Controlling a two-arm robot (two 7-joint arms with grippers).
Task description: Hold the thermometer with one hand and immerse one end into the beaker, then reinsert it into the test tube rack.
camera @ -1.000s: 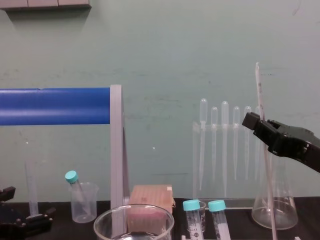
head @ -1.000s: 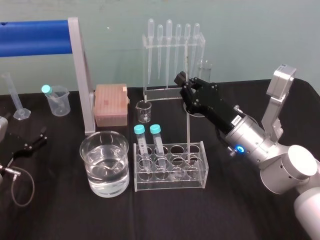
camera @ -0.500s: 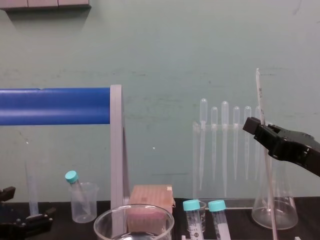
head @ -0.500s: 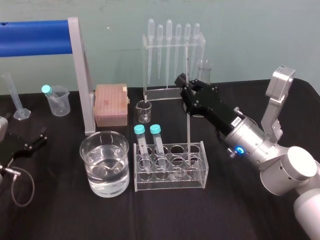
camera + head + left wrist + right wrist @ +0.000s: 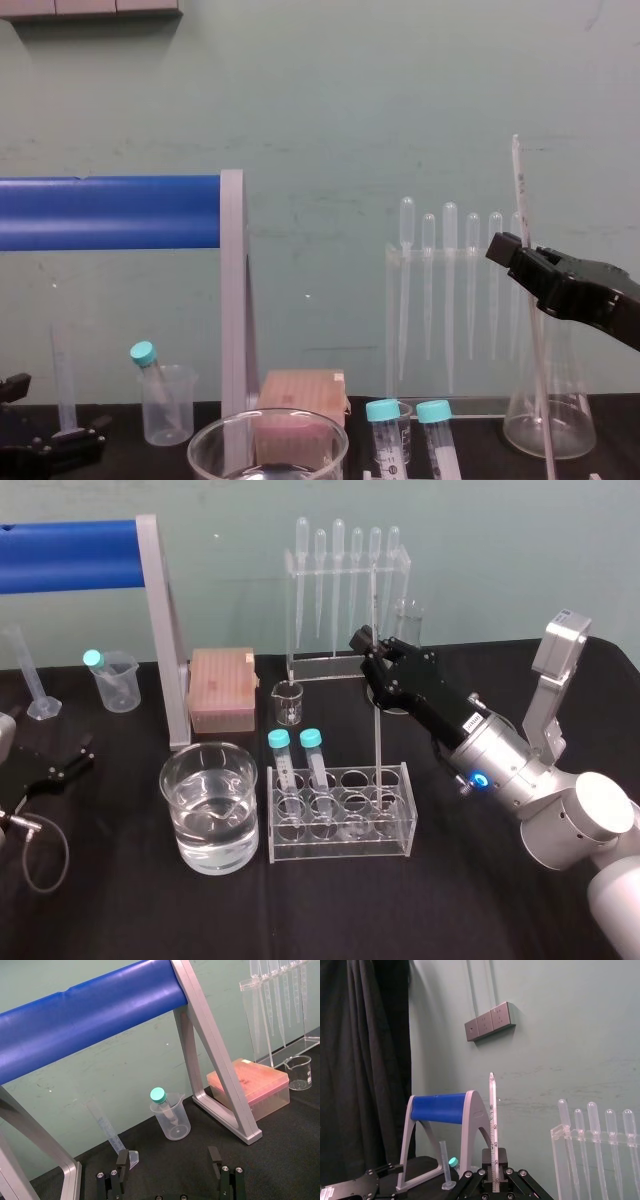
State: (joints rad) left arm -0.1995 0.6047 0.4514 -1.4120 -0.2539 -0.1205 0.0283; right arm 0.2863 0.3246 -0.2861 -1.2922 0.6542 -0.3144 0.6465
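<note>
Glass thermometer stands straight in the clear rack, right gripper clamped on it; left gripper gapes, well left of that rack.

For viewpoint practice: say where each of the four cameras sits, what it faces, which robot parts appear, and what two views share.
Head: high, looking down at the table; right pincer gripping the thermometer, left pincer at left.
Chest: low, looking across to the wall; right pincer enters from the right.
Left wrist: low over the table, facing the blue bar; open left pincer fingers.
Right wrist: behind the right pincer, looking across the thermometer toward the wall.
Shared: head and chest both show thermometer and pipettes.
</note>
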